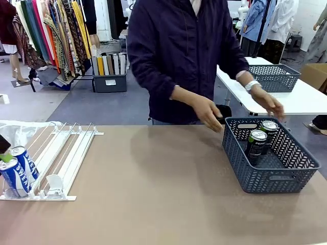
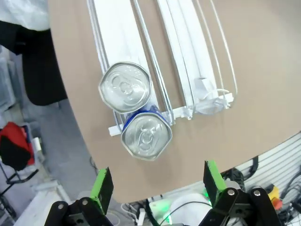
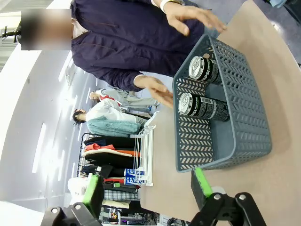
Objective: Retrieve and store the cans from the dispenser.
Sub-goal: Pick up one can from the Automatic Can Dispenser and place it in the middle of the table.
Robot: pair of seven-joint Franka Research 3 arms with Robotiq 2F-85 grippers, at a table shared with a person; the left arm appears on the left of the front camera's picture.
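Counter (image 1: 153,194): dispenser (image 1: 61,153) at 9 o'clock, two blue cans (image 1: 18,171) at near stops, my left pincer (image 2: 156,172) apart above. Basket (image 1: 276,181) at 3 o'clock: two dark cans (image 1: 258,143), person's hands (image 1: 207,112) at rim. Right pincer (image 3: 146,175) apart; blue labels cropped.

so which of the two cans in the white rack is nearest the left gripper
The can at the stop-tab end of the dispenser lane, its blue side showing. The other can sits behind it, farther up the rails from the left gripper.

two dark cans (image 3: 204,106) inside grey basket (image 3: 244,141); person's hands (image 3: 188,16) near its rim; right end effector (image 3: 146,188) fingers apart.
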